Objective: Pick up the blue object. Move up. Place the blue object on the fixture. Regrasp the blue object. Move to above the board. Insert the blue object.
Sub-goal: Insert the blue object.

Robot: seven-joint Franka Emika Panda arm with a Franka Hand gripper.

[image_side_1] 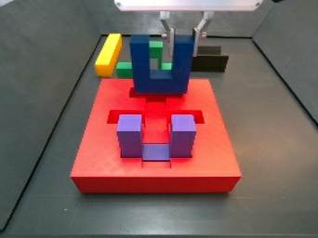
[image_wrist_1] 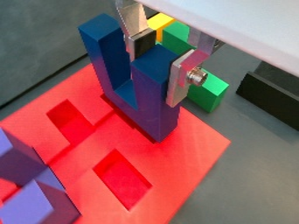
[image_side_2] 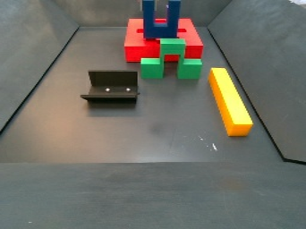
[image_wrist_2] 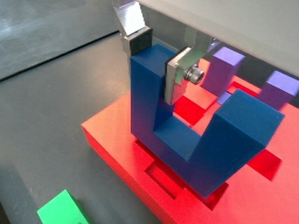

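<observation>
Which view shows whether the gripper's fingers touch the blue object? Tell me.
Touching: in a wrist view, the gripper fingers clamp one prong of the blue object.

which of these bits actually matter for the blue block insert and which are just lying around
In the job:
- blue object, one prong gripped by the claw, standing over the board
- board
- fixture, now bare

Lying about:
- purple block, seated in the board
- green block, beside the board
- yellow bar, on the floor
</observation>
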